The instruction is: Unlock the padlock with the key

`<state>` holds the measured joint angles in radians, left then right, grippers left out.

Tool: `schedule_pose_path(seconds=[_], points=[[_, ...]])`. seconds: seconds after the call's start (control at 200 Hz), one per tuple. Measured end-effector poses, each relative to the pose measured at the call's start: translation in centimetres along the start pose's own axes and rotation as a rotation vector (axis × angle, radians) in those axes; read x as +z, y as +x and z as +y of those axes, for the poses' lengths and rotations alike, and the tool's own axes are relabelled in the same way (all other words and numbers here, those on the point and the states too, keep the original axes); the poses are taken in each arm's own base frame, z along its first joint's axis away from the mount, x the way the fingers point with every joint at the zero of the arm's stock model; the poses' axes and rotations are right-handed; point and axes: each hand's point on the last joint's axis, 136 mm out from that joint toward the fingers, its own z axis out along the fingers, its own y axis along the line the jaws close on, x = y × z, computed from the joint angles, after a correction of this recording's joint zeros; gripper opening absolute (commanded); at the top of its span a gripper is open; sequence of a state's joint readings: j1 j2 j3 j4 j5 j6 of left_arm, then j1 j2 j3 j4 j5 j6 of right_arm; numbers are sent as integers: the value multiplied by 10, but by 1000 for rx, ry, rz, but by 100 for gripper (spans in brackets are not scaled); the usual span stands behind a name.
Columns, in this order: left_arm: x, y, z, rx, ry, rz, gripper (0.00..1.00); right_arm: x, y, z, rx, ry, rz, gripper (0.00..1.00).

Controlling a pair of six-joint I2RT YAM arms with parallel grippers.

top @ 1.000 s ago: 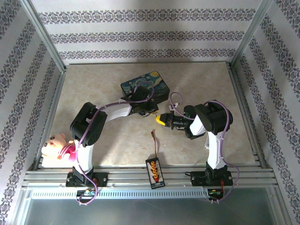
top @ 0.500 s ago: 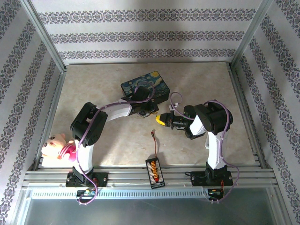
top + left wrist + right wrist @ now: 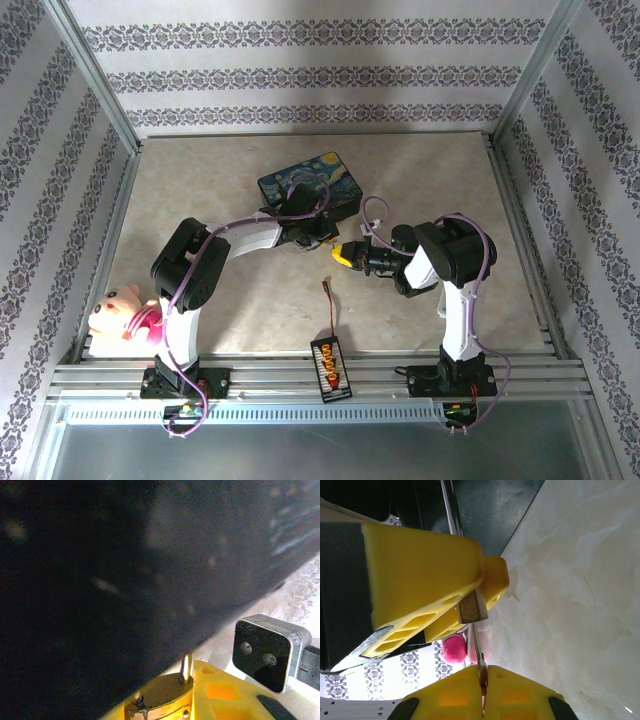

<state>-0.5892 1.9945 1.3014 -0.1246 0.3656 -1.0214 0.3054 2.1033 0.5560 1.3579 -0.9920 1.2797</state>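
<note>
Top external view: both arms reach toward the middle of the table [image 3: 430,170]. The left gripper [image 3: 318,240] sits at the near edge of the box [image 3: 310,182]. The right gripper [image 3: 343,255] points at it from the right, and the two are just beside each other. The padlock and key are too small to make out from this height.

Left wrist view: the padlock [image 3: 161,695] is clamped against a yellow finger [image 3: 220,695]. Its shackle [image 3: 186,667] stands upward and runs behind the dark side of the box. The right wrist camera [image 3: 267,652] faces in from close by.

Right wrist view: the left gripper's fingers are clenched on the padlock, which is seen end-on between their tips. The right gripper's fingers are pressed fully together on the key [image 3: 476,647]. Its head is buried in the seam and only the thin blade projects. The blade tip reaches the padlock's facing end, but whether it has entered the keyhole cannot be told. Both items are held above the table, just off the box.

Other items, top external view:
- A plush [image 3: 120,312] lies at the near left edge.
- A board [image 3: 330,366] lies at the near centre.
- A lead [image 3: 330,305] runs from the board toward the grippers.

All three are well apart from the work.
</note>
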Motion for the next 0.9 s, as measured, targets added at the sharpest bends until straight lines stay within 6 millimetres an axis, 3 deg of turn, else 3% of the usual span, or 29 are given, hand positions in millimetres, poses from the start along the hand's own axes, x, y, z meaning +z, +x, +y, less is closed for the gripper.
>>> schedule_pose_path(seconds=[0.904], points=[[2,-1,-8,-4,63,-11,0,-8,-8,3,41,-7,-4,0]])
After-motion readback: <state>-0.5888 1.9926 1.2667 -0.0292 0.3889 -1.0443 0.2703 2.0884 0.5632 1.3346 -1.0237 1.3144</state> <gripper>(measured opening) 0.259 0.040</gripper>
